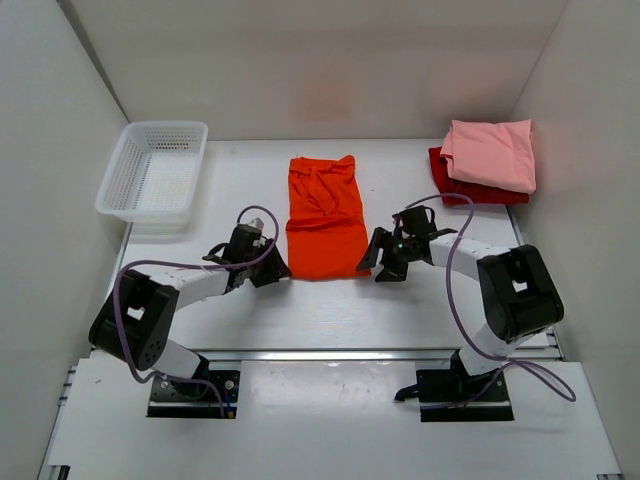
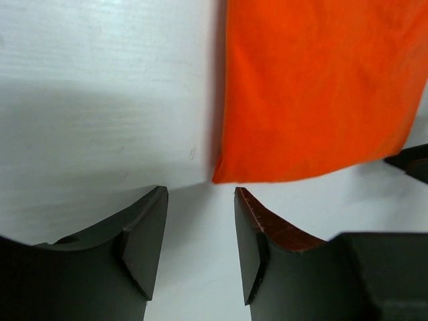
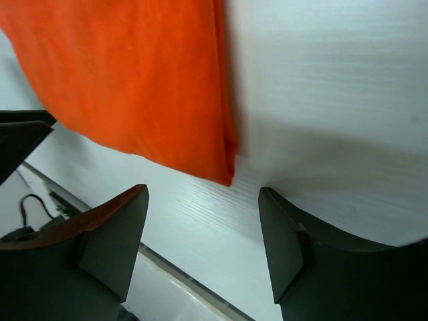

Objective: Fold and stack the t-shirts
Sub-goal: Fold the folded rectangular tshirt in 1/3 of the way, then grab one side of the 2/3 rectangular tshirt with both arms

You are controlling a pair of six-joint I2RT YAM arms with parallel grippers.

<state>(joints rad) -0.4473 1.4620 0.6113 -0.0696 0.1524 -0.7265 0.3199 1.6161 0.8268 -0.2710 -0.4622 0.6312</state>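
Soft matt cloth on the orange t-shirt at mid-worktop, rumpled toward the far end, smooth and fine-woven up close. Same dull, soft cloth on the pink t-shirt at the far right corner, and on the dark red t-shirt beneath it. White plastic for the basket at the far left corner, open mesh, faintly shiny. Worktop white and matt, with a fine grain showing in the wrist views. Left pincer in dull black plastic, one finger faced in rough reddish-brown. Likewise the right pincer: matt black, reddish-brown on one finger. Cables in smooth purple-grey sheathing. Silvery metal rail along the near edge.
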